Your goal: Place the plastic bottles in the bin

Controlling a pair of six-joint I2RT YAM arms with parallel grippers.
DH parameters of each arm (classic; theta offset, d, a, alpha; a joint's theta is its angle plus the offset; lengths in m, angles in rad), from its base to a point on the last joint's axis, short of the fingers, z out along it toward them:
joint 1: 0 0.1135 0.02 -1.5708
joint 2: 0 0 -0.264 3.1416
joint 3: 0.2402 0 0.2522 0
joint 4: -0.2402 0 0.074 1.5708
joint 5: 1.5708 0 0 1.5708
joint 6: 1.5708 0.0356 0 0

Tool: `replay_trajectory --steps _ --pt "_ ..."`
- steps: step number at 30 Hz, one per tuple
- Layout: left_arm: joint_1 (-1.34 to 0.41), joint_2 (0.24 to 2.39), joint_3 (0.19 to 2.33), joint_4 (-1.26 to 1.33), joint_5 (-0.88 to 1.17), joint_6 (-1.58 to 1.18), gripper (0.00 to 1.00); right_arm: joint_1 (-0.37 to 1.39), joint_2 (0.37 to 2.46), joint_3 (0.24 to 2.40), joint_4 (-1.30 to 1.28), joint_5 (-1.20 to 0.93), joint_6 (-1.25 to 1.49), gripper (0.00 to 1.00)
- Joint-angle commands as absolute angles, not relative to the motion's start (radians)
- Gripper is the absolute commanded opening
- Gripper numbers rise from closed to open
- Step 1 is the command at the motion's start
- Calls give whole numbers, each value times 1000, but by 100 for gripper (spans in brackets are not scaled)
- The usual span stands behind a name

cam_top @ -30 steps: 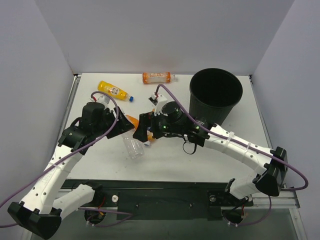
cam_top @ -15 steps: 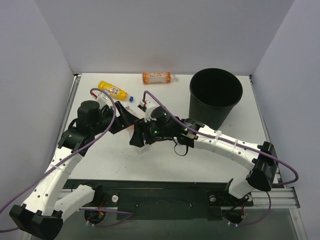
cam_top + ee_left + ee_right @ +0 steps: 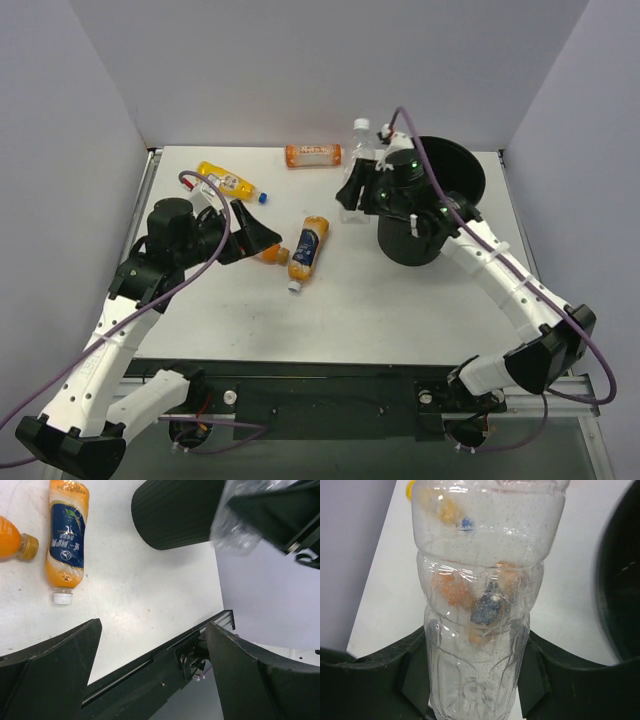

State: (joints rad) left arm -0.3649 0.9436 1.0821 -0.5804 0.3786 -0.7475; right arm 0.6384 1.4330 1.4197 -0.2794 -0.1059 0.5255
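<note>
My right gripper (image 3: 364,190) is shut on the clear bottle (image 3: 356,165), holding it in the air just left of the black bin (image 3: 452,170). In the right wrist view the clear bottle (image 3: 485,605) fills the space between the fingers (image 3: 380,680), with the bin (image 3: 620,580) at the right edge. My left gripper (image 3: 262,238) is open and holds nothing. A blue-labelled orange bottle (image 3: 308,250) lies on the table just right of it, and an orange bottle (image 3: 270,254) shows partly under it. The left wrist view shows both bottles (image 3: 66,540) (image 3: 12,537) and the bin (image 3: 175,515).
A yellow bottle (image 3: 225,180) lies at the back left and an orange-labelled bottle (image 3: 313,155) lies along the back edge. White walls close in the table on three sides. The black rail (image 3: 330,385) runs along the near edge.
My right gripper closed on the clear bottle at mid-table and carried it up and back towards the bin. My left gripper opened, and the blue-labelled bottle now lies uncovered.
</note>
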Motion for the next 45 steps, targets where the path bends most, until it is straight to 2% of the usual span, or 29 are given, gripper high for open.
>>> replay_trajectory --steps 1,4,6,15,20,21,24,25,41,43,45 --pt "-357 896 1068 -535 373 -718 97 565 1309 1525 -295 121 456 30" --pt "-356 900 1035 -519 390 -738 97 542 1270 1517 -253 366 391 30" --pt "-356 903 1028 -525 390 -736 97 525 1259 1508 -215 446 344 30" --pt "-353 893 1008 -541 348 -726 97 404 1316 1460 -121 577 259 32" --pt "-353 890 1000 -555 321 -730 97 361 1358 1447 -115 543 293 35" --pt "-353 888 991 -554 315 -732 97 360 1359 1440 -107 531 301 38" --pt "-351 888 980 -540 311 -749 97 359 1373 1430 -110 514 311 55" --pt "-351 893 979 -540 313 -750 97 359 1379 1430 -112 509 317 57" --pt "-351 899 977 -569 282 -741 97 337 1411 1407 -117 450 368 57" --pt "-351 899 977 -571 281 -739 97 336 1416 1410 -130 445 373 62" --pt "-351 900 976 -569 281 -739 97 334 1420 1417 -146 443 374 75"
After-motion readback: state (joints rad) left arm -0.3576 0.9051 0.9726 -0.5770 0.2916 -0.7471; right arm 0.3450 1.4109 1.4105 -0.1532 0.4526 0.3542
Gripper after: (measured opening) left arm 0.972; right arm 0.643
